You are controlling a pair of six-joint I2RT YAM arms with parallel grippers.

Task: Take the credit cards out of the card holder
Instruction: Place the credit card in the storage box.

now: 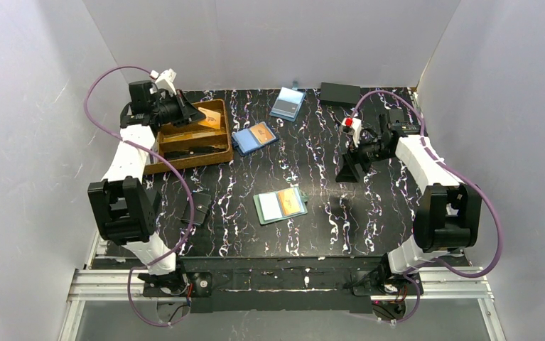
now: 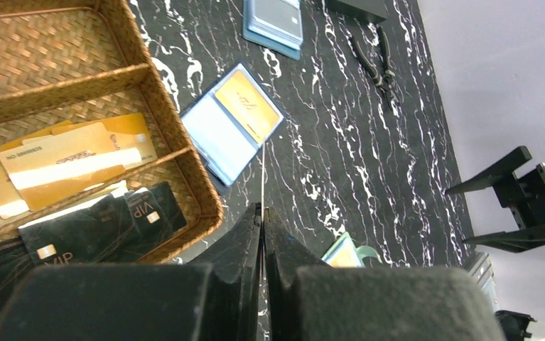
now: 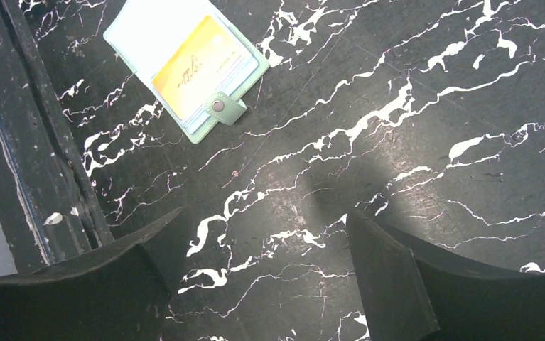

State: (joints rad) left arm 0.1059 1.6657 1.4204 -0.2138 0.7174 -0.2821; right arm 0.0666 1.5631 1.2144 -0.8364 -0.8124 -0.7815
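Pinching a thin card (image 2: 262,170) seen edge-on, the left gripper (image 2: 261,210) has its fingers pressed together, up by a corner of the wicker tray (image 2: 184,153). The tray holds gold cards (image 2: 63,160) and black cards (image 2: 106,224). The right gripper (image 3: 263,213) is spread wide over the table (image 1: 369,227), gripping nothing. The card holder (image 1: 281,205) lies open and flat at mid-table toward the front, well apart from both grippers, with an orange card (image 1: 292,202) showing in it. A blue holder (image 1: 254,137) lies just beside the tray.
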